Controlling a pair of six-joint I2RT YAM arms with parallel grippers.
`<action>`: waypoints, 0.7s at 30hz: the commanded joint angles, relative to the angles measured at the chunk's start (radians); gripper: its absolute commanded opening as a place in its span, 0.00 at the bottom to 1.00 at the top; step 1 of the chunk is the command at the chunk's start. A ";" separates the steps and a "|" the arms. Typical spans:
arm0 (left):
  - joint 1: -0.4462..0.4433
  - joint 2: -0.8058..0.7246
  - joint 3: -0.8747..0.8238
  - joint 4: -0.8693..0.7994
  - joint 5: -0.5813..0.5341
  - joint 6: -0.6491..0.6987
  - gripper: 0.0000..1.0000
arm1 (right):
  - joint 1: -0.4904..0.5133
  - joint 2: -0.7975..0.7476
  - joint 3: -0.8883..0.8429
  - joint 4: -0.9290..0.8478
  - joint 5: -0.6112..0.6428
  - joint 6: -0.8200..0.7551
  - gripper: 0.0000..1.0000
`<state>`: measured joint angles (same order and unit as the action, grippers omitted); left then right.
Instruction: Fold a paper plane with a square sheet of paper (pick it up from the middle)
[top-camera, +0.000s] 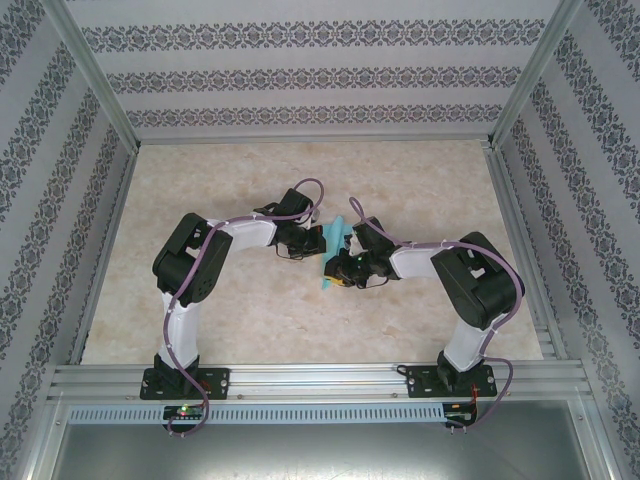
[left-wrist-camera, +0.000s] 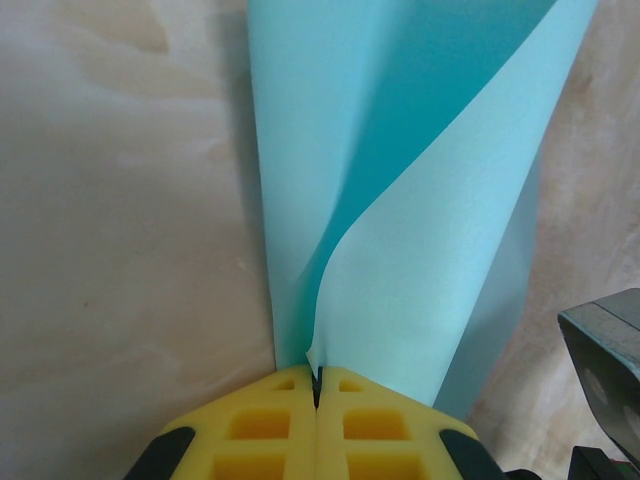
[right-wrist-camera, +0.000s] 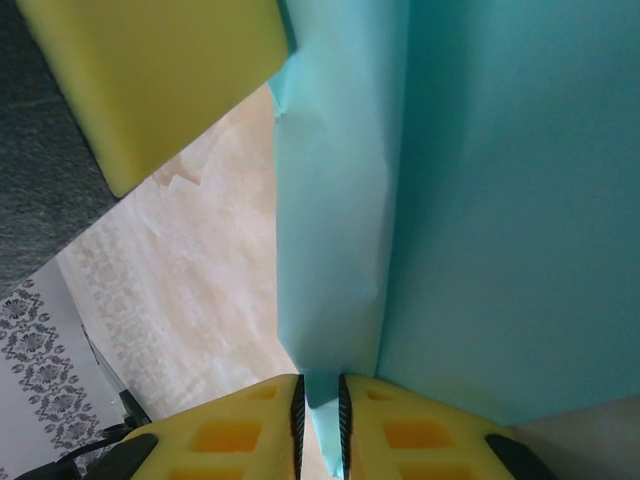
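Surface: beige marbled worktop (top-camera: 200, 180), matt, ringed by patterned walls and an aluminium frame.
Left arm: elbow out to the left edge, forearm reaching right toward the worktop's middle.
Right arm: mirrored, wrist low.
Left gripper (left-wrist-camera: 316, 385): yellow moulded pads pressed together on the paper's lower edge.
Right gripper (right-wrist-camera: 320, 400): pads narrow, open around a folded flap.
Turquoise paper (left-wrist-camera: 420, 250): thin, smooth, creased lengthwise, one layer curling open; held by the left gripper at the worktop's middle.
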<state>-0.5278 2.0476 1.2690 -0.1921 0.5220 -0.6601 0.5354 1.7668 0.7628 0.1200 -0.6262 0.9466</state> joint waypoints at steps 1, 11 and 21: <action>0.006 0.077 -0.040 -0.058 -0.056 0.022 0.00 | 0.017 0.025 0.031 0.022 0.000 -0.006 0.19; 0.006 0.064 -0.040 -0.054 -0.050 0.020 0.00 | 0.020 0.052 0.043 -0.062 0.032 -0.040 0.14; 0.010 -0.007 0.008 -0.092 -0.052 0.034 0.00 | 0.024 0.058 0.044 -0.156 0.078 -0.086 0.11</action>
<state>-0.5278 2.0464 1.2736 -0.1913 0.5205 -0.6567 0.5480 1.7947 0.8089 0.0444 -0.6041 0.8925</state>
